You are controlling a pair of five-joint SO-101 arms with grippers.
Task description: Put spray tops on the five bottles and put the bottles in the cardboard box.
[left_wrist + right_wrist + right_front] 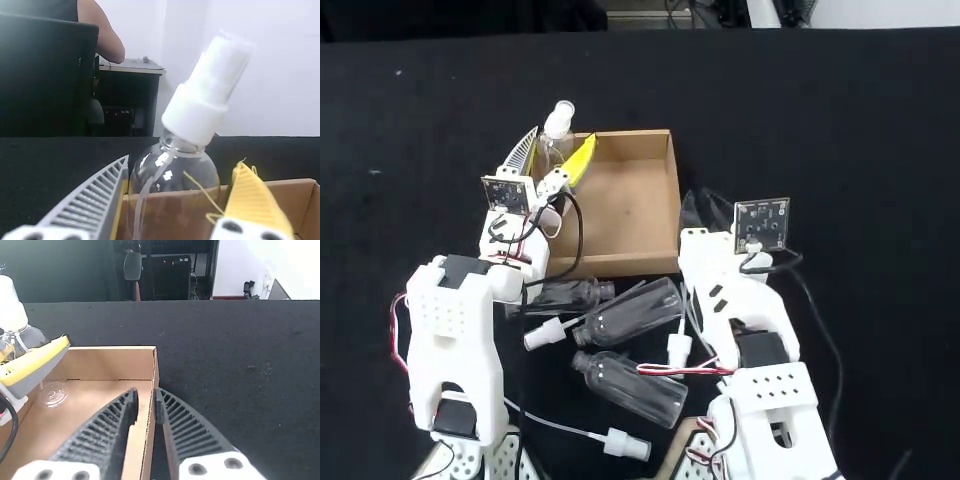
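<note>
The bottle (172,172) has its base cropped.

A clear bottle (557,135) with a white spray top (560,112) stands at the far left corner of the open box (640,215). Three uncapped bottles (565,295) (632,312) (632,388) lie near it, with loose tops (545,333) (678,350) (625,443) among them.

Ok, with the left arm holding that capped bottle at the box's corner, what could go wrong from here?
1. The capped bottle in the left gripper sits at the cardboard box's far corner, close to the rim; released here it might catch the wall or fall outside.
2. The right gripper hovers close to the box's wall; a bump could shift the box.
3. Loose bottles and spray tops lie crowded beside the box; an arm could scatter them.
</note>
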